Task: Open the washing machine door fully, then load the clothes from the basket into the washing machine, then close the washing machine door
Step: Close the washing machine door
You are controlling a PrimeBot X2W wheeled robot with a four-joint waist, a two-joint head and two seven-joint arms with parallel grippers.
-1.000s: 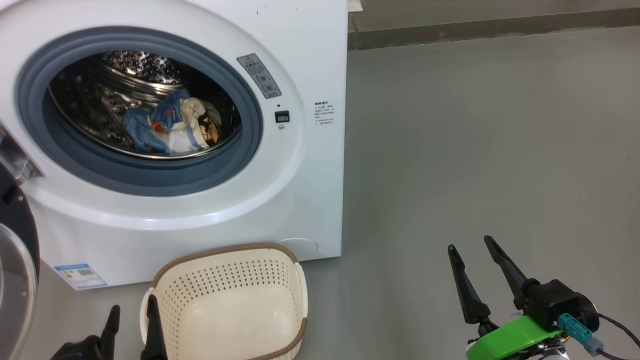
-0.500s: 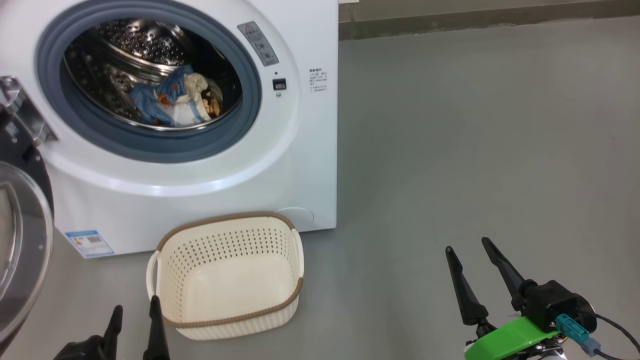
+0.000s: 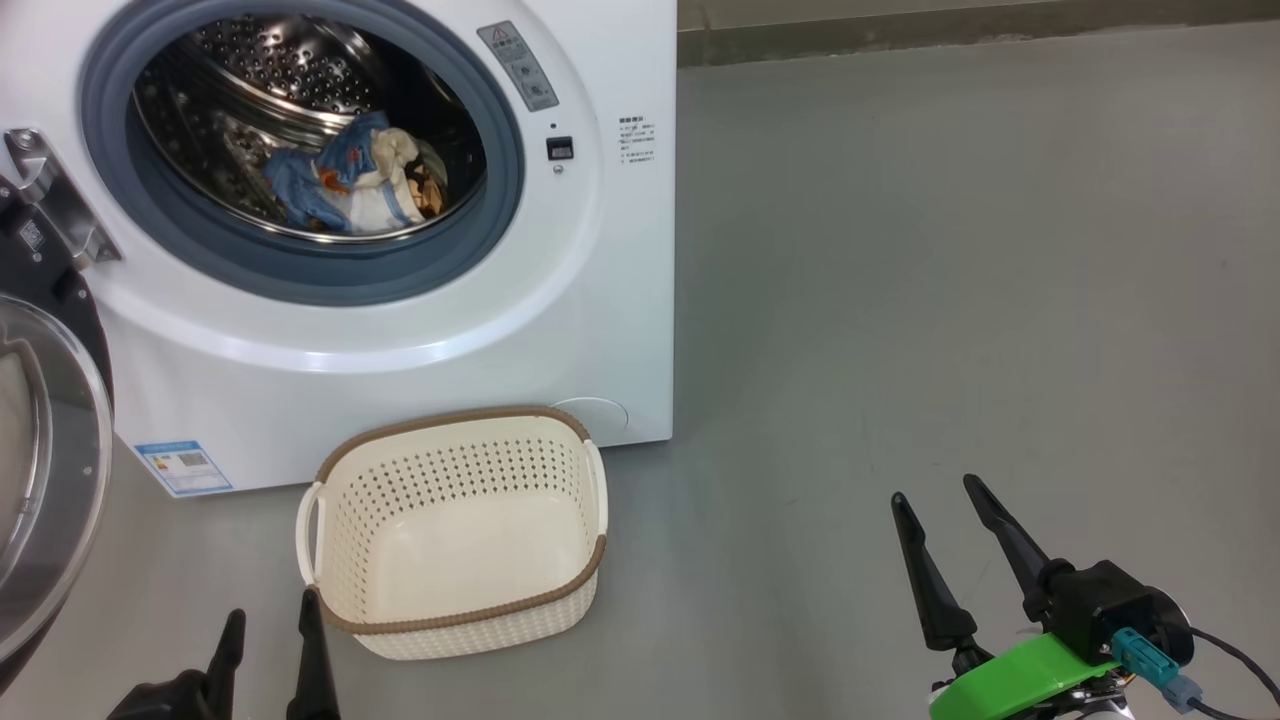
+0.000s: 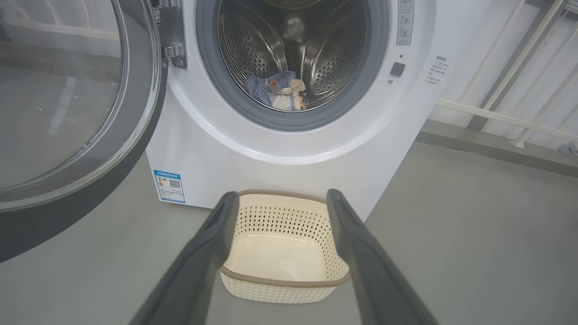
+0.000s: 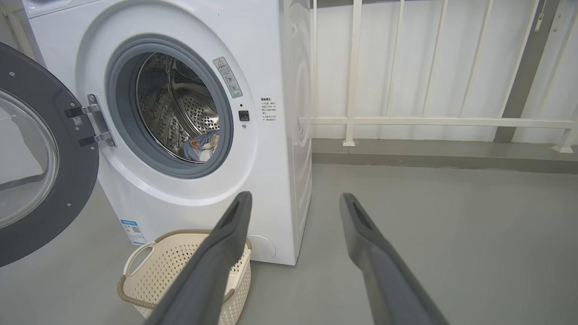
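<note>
Head view: the basket (image 3: 455, 417) sits just ahead of the spread, empty left gripper (image 3: 272, 625), well left of the spread right gripper (image 3: 937, 492); left wrist view: basket framed between its fingers (image 4: 198, 262); right wrist view: the clothes (image 5: 201, 144) lie in the washing machine (image 5: 271, 67)

Perhaps warning triangle (image 3: 499, 34) on washing machine (image 3: 620, 300)

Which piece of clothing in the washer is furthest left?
The blue garment with orange prints. The cream-white one lies right of it, and the orange-tan one peeks out furthest right.
</note>
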